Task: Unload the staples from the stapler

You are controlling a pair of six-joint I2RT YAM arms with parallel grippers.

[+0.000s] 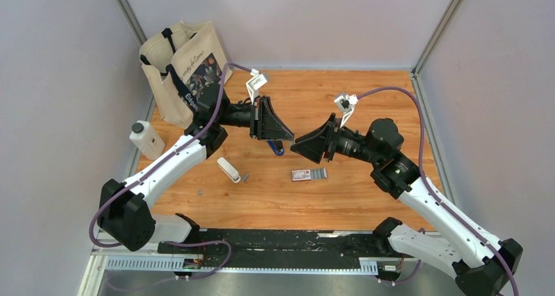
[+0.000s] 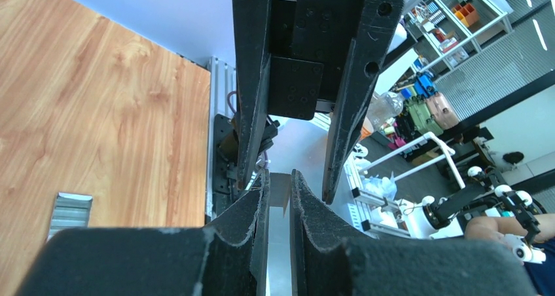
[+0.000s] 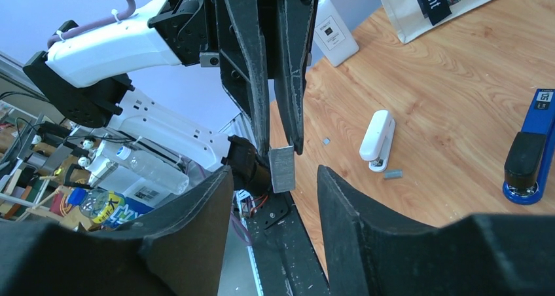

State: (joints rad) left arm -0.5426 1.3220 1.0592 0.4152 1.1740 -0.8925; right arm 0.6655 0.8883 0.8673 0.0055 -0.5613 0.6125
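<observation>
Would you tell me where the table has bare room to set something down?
Bare: the far table strip right of the tote bag, and the near strip in front of the staple box. Crowded: the centre, around the white stapler and blue stapler.

Wooden table (image 1: 366, 112) bears tote bag (image 1: 186, 67), white bottle (image 1: 146, 139), white stapler (image 1: 228, 169), blue stapler (image 3: 529, 153), staple box (image 1: 308, 174)

"…gant" on bag strap (image 3: 432, 1) (start cropped)
</observation>
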